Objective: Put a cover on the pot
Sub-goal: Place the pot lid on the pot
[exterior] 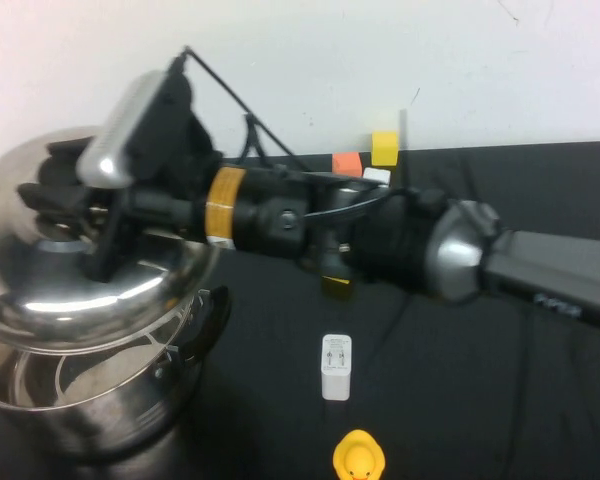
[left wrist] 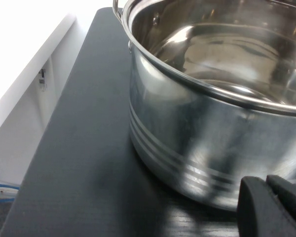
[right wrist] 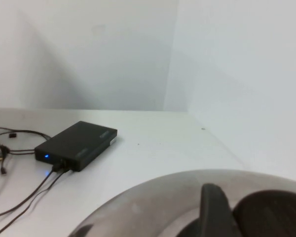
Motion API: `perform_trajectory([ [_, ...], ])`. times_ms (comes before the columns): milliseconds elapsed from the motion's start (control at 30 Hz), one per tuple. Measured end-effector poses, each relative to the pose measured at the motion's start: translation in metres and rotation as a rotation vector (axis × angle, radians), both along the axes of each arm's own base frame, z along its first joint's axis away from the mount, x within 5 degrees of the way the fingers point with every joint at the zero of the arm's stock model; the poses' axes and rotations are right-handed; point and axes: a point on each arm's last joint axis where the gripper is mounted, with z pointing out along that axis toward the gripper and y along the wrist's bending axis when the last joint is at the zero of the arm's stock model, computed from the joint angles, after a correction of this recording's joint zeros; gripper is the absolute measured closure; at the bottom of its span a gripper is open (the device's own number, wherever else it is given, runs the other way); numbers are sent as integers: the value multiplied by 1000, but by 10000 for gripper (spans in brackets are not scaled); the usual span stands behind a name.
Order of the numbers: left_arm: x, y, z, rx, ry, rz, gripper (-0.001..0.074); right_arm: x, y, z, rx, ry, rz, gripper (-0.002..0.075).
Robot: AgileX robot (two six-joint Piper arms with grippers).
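Right pincer (exterior: 65,215) grips the lid (exterior: 80,270) by its knob above the pot (exterior: 90,400); left pincer (left wrist: 274,207), state unclear, waits beside the pot.

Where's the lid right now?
In the high view the lid is at the table's left side, held by the right gripper at its knob, tilted just above the open pot. The left gripper waits beside the pot's wall.

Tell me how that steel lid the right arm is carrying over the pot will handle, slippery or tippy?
The lid looks polished, so probably slippery anywhere but its knob. It hangs tilted above the pot from the right pincer, so it may swing or land unevenly. Rigid, likely fairly heavy. The left pincer waits beside the pot.
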Motion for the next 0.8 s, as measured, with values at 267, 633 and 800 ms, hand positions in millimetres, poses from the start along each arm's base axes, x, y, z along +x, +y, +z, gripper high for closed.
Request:
perform_trajectory([
  [267,0,0,0,0,0,0,737,-8,29,-11,-8,-4,16,386],
  [633,0,0,0,0,0,0,737,-5,38,-40,-62,8,-22,386],
  [800,0,0,0,0,0,0,737,-4,38,-42,-75,-20,-33,386],
])
